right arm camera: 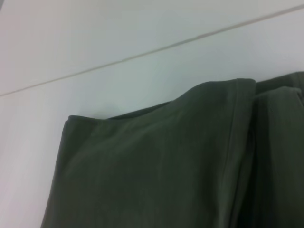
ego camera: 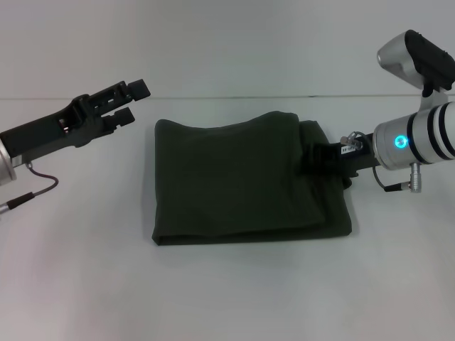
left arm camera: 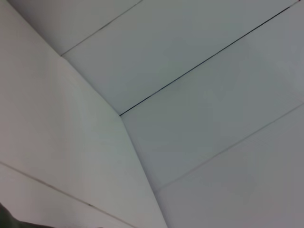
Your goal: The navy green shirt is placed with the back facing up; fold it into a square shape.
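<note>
Fabric fills the middle of the head view: the navy green shirt [ego camera: 242,185] lies on the white counter [ego camera: 227,298] already folded into a compact block, wider than it is deep, its long axis running from one arm toward the other, with an upper layer ending short of the right edge so that a strip of the lower layer shows there. The left gripper [ego camera: 128,101] hovers above the counter just off the shirt's far left corner, apart from the cloth, its fingers [ego camera: 138,87] parted and holding nothing. The right gripper [ego camera: 316,158] is down on the right end of the shirt, black against dark cloth — whether its fingers are closed on a layer or merely resting there I cannot tell. The left wrist view shows only pale panels and seams, with a sliver of green at one corner, which fits an arm held clear of the work. The right wrist view looks closely along the shirt [right arm camera: 156,175], showing a folded edge and a hem ridge lying on the counter [right arm camera: 95,42]. Judged from this, the right arm is the nearer one, and the remaining adjustment would draw the upper layer out to the right over the exposed strip.
</note>
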Robot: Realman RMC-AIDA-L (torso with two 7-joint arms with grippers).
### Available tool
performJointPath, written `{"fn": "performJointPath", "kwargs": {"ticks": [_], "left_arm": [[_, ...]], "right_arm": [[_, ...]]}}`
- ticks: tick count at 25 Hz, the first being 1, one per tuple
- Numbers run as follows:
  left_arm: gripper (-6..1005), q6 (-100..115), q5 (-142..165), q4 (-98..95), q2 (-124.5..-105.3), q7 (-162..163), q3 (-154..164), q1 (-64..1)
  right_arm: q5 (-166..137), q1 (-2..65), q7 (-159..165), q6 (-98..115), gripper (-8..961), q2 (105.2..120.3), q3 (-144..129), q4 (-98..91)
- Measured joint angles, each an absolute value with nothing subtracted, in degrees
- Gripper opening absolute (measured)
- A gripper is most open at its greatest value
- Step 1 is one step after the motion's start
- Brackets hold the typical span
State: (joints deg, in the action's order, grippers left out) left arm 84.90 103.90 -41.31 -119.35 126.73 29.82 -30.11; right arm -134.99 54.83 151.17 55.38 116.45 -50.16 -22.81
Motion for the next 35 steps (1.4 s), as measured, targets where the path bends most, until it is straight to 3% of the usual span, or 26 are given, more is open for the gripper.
{"fn": "performJointPath", "kwargs": {"ticks": [5,15,27,35], "left_arm": [[967,84.95,103.79,-41.31,-119.33,126.77,28.86,-30.14],[966,85.03,103.25,-41.31,-119.10,126.89,28.11,-30.15],[966,84.18,103.15,-41.02,-119.31,126.84,28.03,-30.15],[965,84.53,103.15,-40.45,-119.35,126.82,28.04,-30.12]], "right_arm": [[-133.75,53.91,151.98,60.24,43,116.60,-49.54,-29.30],[-139.12,48.58,162.28,72.38,44,118.61,-52.58,-51.40],[-140.04,50.69,157.46,59.72,43,116.09,-52.93,-31.64],[-141.29,51.13,157.80,57.61,44,115.72,-53.09,-28.91]]}}
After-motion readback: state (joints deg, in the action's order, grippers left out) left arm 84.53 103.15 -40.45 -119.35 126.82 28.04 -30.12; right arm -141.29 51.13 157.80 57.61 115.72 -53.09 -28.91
